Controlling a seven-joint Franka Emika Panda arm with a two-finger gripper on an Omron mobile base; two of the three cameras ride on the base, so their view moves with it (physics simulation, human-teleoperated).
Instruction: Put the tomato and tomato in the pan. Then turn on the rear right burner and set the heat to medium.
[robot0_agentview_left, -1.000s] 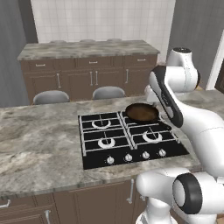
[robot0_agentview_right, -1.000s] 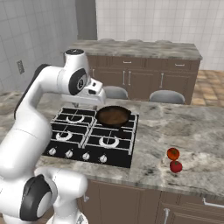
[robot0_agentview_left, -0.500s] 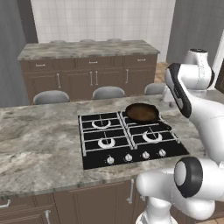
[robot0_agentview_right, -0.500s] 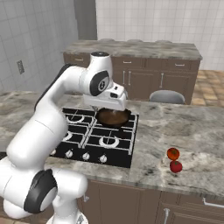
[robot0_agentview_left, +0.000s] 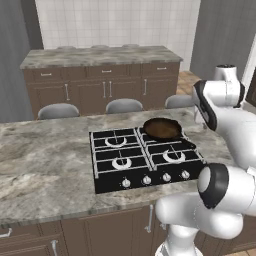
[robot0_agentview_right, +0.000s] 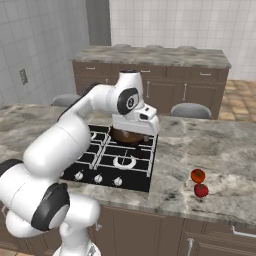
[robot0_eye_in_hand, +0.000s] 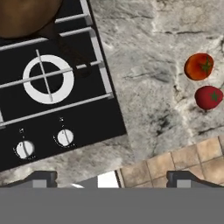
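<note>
From the hand view I log both tomatoes on the counter (robot0_eye_in_hand: 148, 65) at 3 o'clock, the orange tomato (robot0_eye_in_hand: 198, 66) just above the red tomato (robot0_eye_in_hand: 208, 97), nearly touching. The pan (robot0_eye_in_hand: 24, 15) sits on the stove (robot0_eye_in_hand: 52, 109) at 11 o'clock. The gripper (robot0_eye_in_hand: 111, 177) is spread wide, holding nothing.

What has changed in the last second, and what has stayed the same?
The white arm has swung to its right across the black stove, toward the two small round red tomatoes. It holds nothing. The tomatoes stayed on the grey marble counter, and the round dark brown frying pan on its rear right burner.
</note>
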